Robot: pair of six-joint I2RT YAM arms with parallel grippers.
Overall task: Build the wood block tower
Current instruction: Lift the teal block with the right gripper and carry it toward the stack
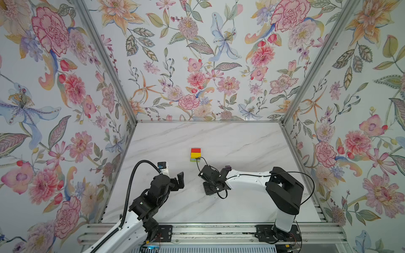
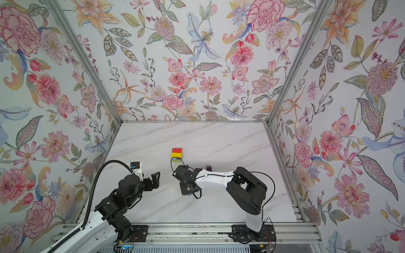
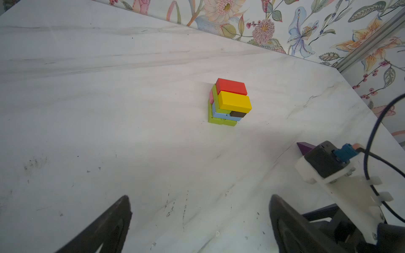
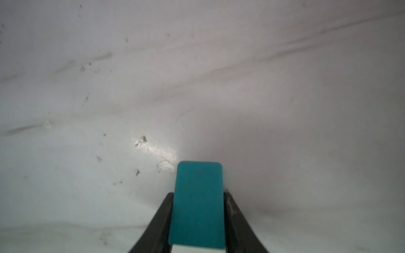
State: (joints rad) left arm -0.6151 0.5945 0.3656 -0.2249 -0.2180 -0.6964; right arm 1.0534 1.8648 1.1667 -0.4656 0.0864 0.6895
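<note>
Inside right end effector (image 4: 198,193) sits (blurry) teal block (image 4: 198,210).

White marble tabletop (image 1: 241,140), floral wallpaper walls (image 1: 197,54), aluminium rail (image 1: 208,232) in front

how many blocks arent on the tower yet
2. A teal block is gripped in the right claw; a purple block lies on the table beside the right arm. More may hide under the arms.
</note>
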